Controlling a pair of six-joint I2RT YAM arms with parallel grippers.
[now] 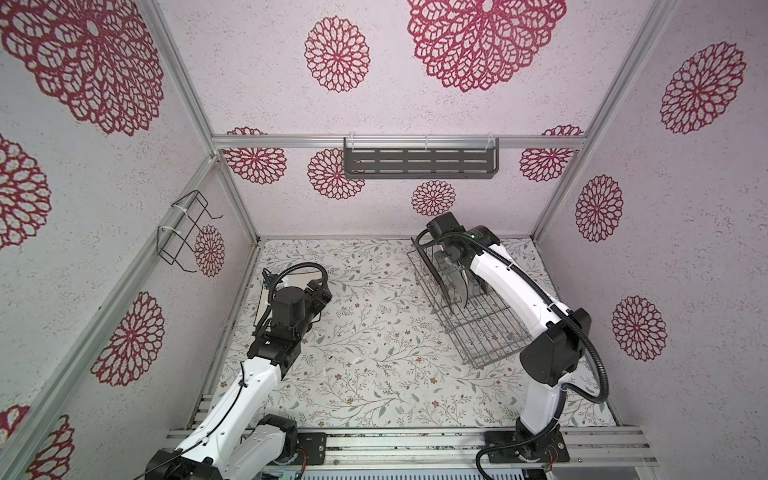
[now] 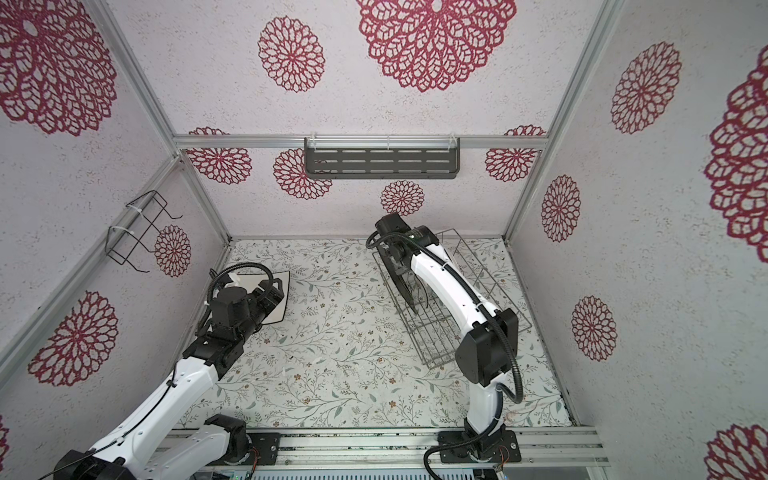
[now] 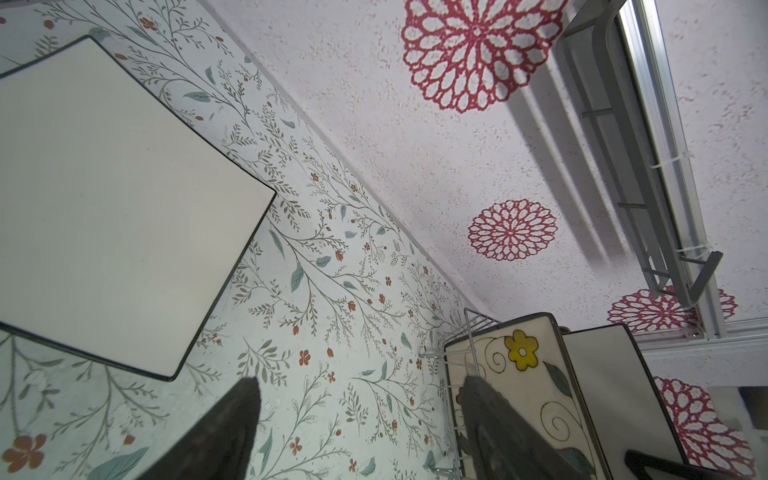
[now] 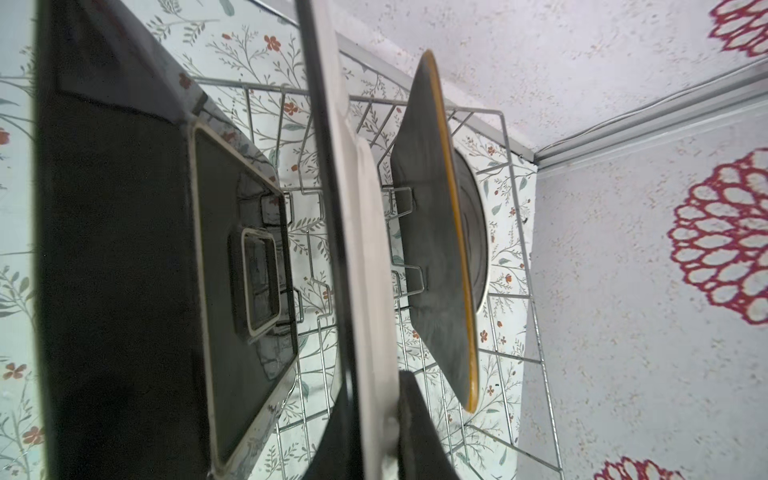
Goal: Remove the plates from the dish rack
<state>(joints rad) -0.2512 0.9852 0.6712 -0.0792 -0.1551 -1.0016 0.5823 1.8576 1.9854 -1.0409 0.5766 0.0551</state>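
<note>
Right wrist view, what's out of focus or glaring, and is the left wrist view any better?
Right wrist view: the white plate in the right end effector is soft near the lens; the glossy black square plate carries reflections. Left wrist view: only the left end effector blurs.

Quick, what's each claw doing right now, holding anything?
Left claw: open, holding nothing.
Right claw: closed on a white dark-rimmed plate in the dish rack.
</note>
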